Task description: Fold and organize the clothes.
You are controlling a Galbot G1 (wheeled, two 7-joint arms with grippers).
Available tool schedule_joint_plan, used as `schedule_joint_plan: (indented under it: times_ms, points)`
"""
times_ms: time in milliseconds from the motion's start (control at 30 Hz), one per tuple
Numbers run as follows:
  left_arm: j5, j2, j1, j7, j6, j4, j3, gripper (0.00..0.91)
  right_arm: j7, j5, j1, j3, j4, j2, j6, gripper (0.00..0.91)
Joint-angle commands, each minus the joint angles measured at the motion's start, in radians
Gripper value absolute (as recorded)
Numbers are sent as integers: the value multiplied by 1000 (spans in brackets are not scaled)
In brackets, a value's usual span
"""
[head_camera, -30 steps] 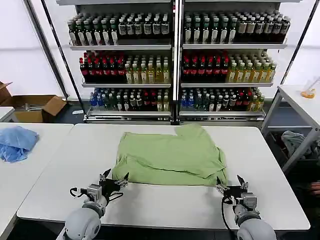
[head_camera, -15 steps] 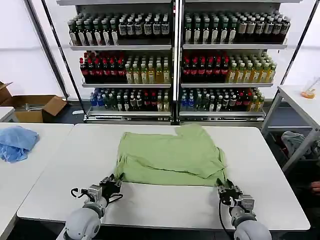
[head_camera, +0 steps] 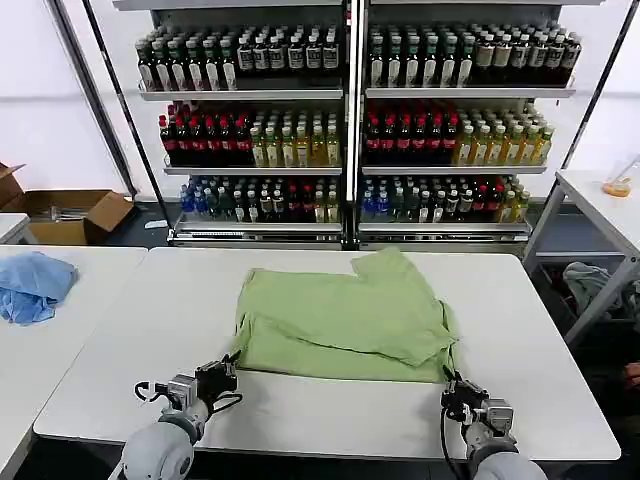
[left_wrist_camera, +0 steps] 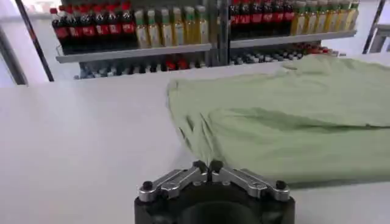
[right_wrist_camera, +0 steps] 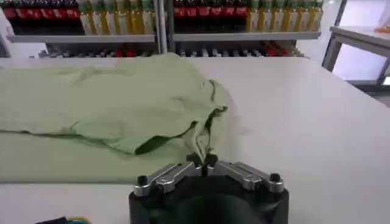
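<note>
- Polo shirt (head_camera: 345, 315), light green, spread flat near the middle of white table (head_camera: 130, 330), already partly folded with an upper layer lying over a lower one.
- Left hand (head_camera: 215, 378) low at the near left corner of the shirt, fingers pressed together on a pinch of the hem; cloth rising into the closed tips in the left wrist view (left_wrist_camera: 207, 167).
- Right hand (head_camera: 460, 392) low at the near right corner, likewise clamped on a tuck of fabric (right_wrist_camera: 204, 159).
- Both near corners gripped at once, likely so the shirt can be pulled evenly toward the near edge of the table.
- Light blue cloth (head_camera: 35, 285) bunched on a separate table to the left, well apart.
- Shelves of bottles (head_camera: 350, 120) standing behind.
</note>
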Motion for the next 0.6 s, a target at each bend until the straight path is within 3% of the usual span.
schedule_joint_plan:
  times_ms: [33, 333, 367, 400, 467, 500, 600]
  points:
    - [5, 12, 210, -1, 4, -196, -50, 30, 0, -18, -142, 27, 124, -2, 0, 0]
    - [40, 4, 434, -7, -2, -363, -161, 30, -10, -146, -387, 31, 265, 27, 22, 0]
    - [40, 6, 451, -7, -1, -372, -173, 30, -10, -151, -395, 31, 272, 28, 22, 715]
    - [40, 10, 468, -8, -1, -379, -183, 101, -10, -163, -405, 34, 281, 29, 14, 907]
    - [43, 16, 495, -4, 3, -391, -196, 705, -11, -175, -409, 39, 289, 29, -2, 907]
    - [44, 20, 506, -1, 14, -397, -204, 907, -16, -176, -408, 47, 294, 27, -2, 907]
    - [42, 30, 517, -2, 18, -414, -216, 907, -15, -169, -391, 74, 308, 21, -1, 907]
